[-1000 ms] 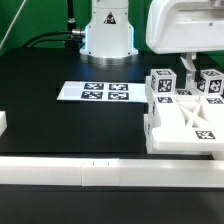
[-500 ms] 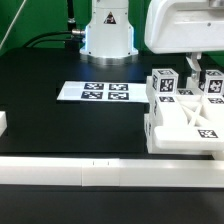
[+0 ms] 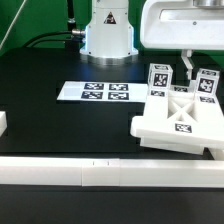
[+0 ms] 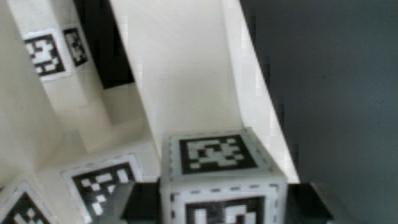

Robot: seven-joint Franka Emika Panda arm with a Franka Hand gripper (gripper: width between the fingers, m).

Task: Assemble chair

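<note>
Exterior view: the chair (image 3: 180, 113) sits tilted on the black surface (image 3: 60, 125) at the exterior view's right, beside the marker board (image 3: 92, 92). The end effector (image 3: 194, 66) closes on 1 tagged upright. Wrist view: dark fingertips (image 4: 317, 197) flank a tagged chair post, apparently clamping it.

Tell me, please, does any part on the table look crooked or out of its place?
Yes. The chair assembly on the exterior view's right sits askew: its flat base is turned at an angle to the long white rail in front, with one corner pointing toward the marker board. The gripper is over its posts. Nothing looks broken.
</note>
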